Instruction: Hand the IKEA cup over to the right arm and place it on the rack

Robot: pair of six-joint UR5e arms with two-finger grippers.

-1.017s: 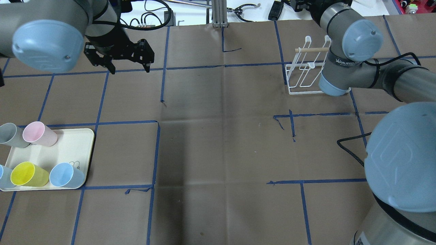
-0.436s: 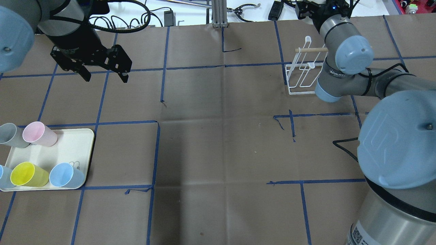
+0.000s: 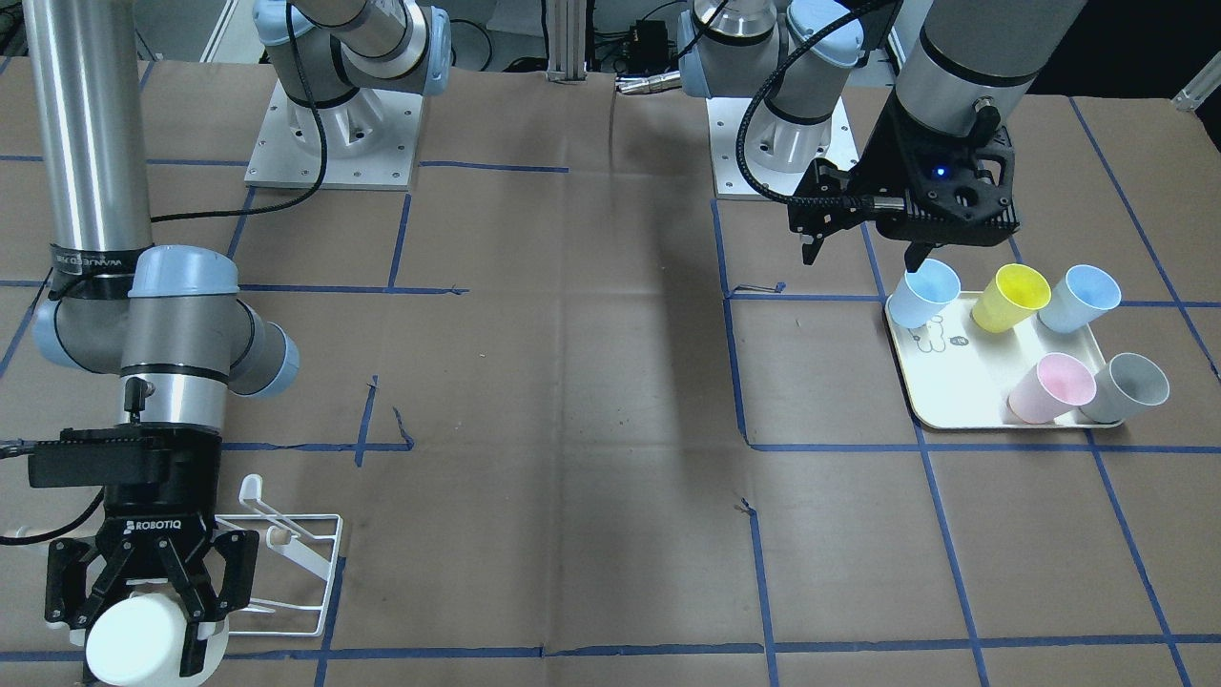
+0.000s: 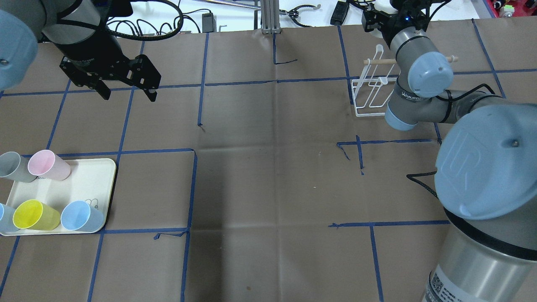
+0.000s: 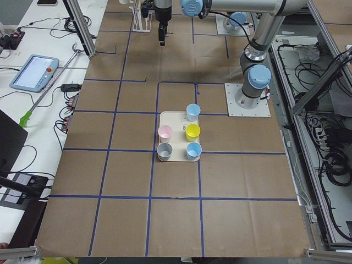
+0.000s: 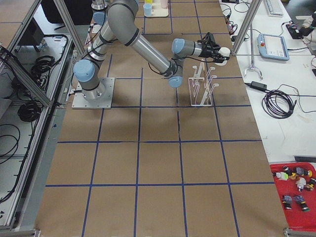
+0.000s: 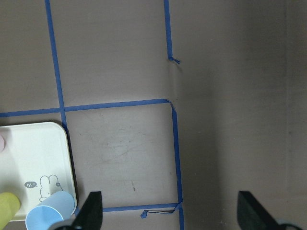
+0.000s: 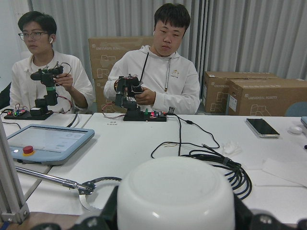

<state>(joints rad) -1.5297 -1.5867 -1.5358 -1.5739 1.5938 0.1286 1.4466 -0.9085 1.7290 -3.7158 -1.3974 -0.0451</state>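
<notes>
Shifted since a second ago: black two-finger left gripper (image 4: 130,97), now farther toward the table's left side in the overhead view; silver-grey right arm (image 4: 419,75), wrist now farther from the far edge, baring the dowel's far tip. Left fingers (image 7: 92,211) spread wide, empty, touching nothing, hung high over bare paper beside a corner of the cream plastic tray with a bunny drawing (image 7: 29,158). Black ROBOTIQ-lettered right gripper (image 3: 138,634) clamped on the white plastic IKEA cup (image 3: 134,656), carried sideways in the air with its flat end toward the operators' side, close by the outer end of the low white wire rack with a light wooden dowel (image 3: 296,572), not on any prong.

Standing on the tray: two pale blue cups (image 3: 925,291), a yellow cup (image 3: 1011,296), a pink cup (image 3: 1049,386), a grey cup (image 3: 1126,386). Underneath, a table covered in brown paper (image 4: 268,176), gridded with blue tape. Past its far edge, a white desk with black cables and a grey teach pendant with a red button (image 8: 48,141); two seated operators in white tops (image 8: 160,76), hands on small black leader arms; behind them brown cardboard boxes (image 8: 249,91) and grey curtains
</notes>
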